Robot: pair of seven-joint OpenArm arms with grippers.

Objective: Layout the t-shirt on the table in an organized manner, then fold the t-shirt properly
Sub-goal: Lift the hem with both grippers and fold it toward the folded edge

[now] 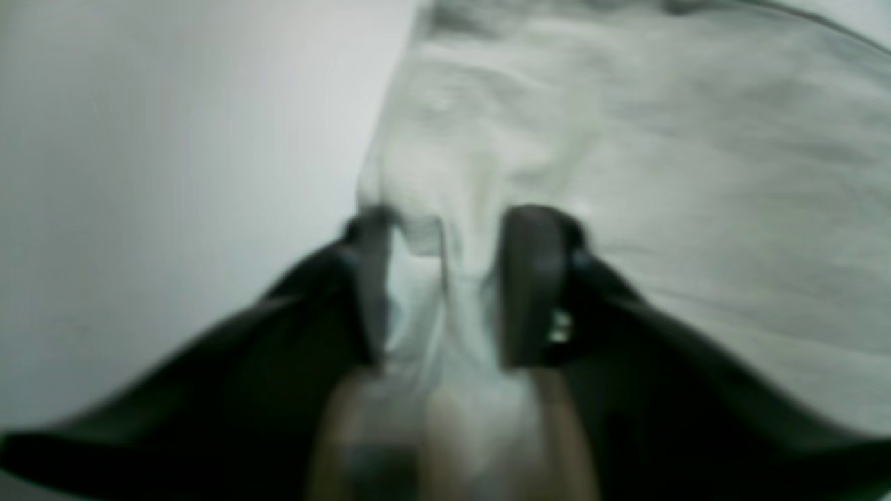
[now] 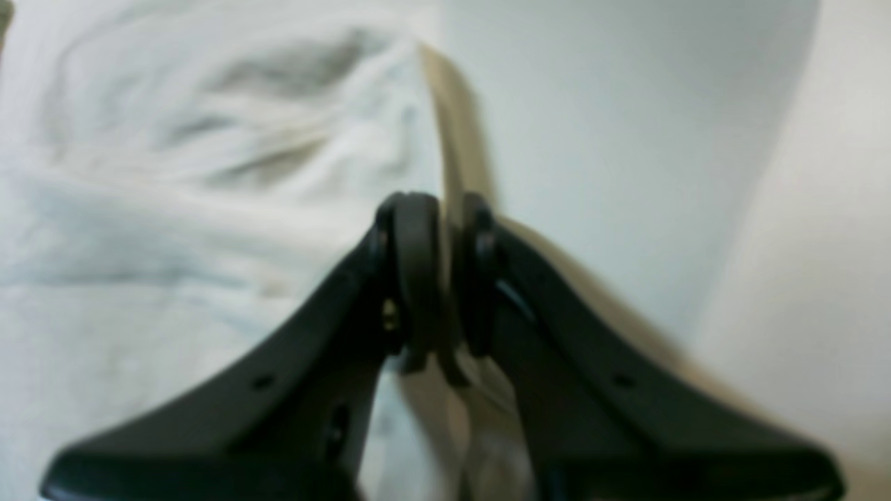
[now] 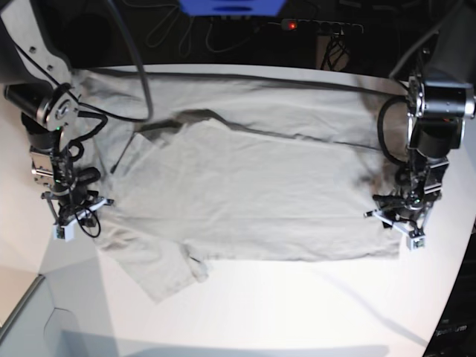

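Note:
The light grey-beige t-shirt (image 3: 253,193) lies spread sideways on the white table (image 3: 297,312), with its collar toward the base view's left and one sleeve (image 3: 156,268) at the lower left. My left gripper (image 3: 401,223) stands at the shirt's right-hand edge. In the left wrist view its fingers (image 1: 536,278) stand apart on either side of a raised ridge of the t-shirt (image 1: 626,139). My right gripper (image 3: 71,216) is at the shirt's left edge. Seen from the right wrist, its fingers (image 2: 418,271) stand almost together, pinching a thin edge of the t-shirt (image 2: 174,209).
A black cable (image 3: 223,74) runs along the table's back edge, behind the shirt. A power strip (image 3: 320,26) and more cables lie beyond it. The table edge curves away at the right (image 3: 454,245) and the lower left (image 3: 30,290).

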